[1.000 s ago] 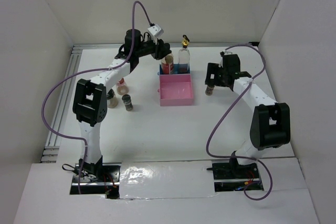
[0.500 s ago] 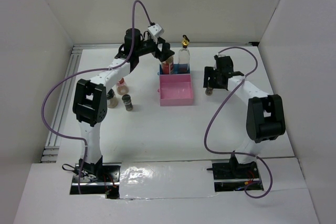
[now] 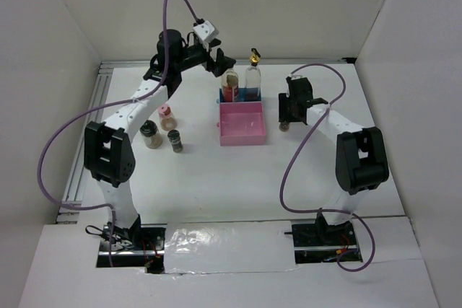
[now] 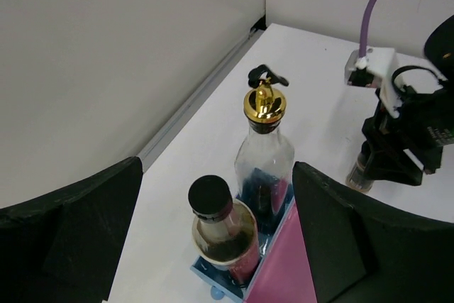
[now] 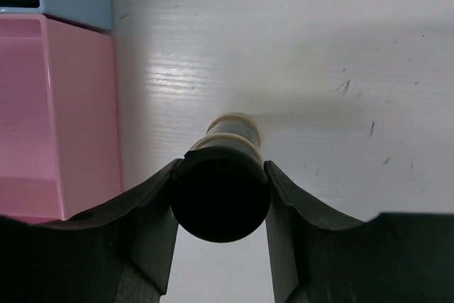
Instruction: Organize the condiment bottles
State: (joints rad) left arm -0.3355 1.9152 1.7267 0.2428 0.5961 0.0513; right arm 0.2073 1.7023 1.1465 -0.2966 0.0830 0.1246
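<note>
On the table (image 3: 216,178) the pink and blue tray (image 3: 242,122) already has the tall gold-capped bottle (image 4: 264,148) and the black-capped bottle (image 4: 216,226) standing upright side by side in its blue rear compartment, while the pink front compartment is bare. The left gripper (image 3: 220,61) hovers above and behind those two, fingers spread wide with nothing between them, so its part looks done for now. The step in hand belongs to the right gripper (image 3: 287,112): its fingers (image 5: 152,221) press on either side of the dark cap of a spice jar (image 5: 221,196), which stands on the table just right of the tray (whether the hold is firm I cannot tell). Next comes a straight lift, then a short carry left into the blue compartment, clearing its wall. The pink-capped jar (image 3: 166,112) and two short jars (image 3: 152,135) wait well left of the tray.
</note>
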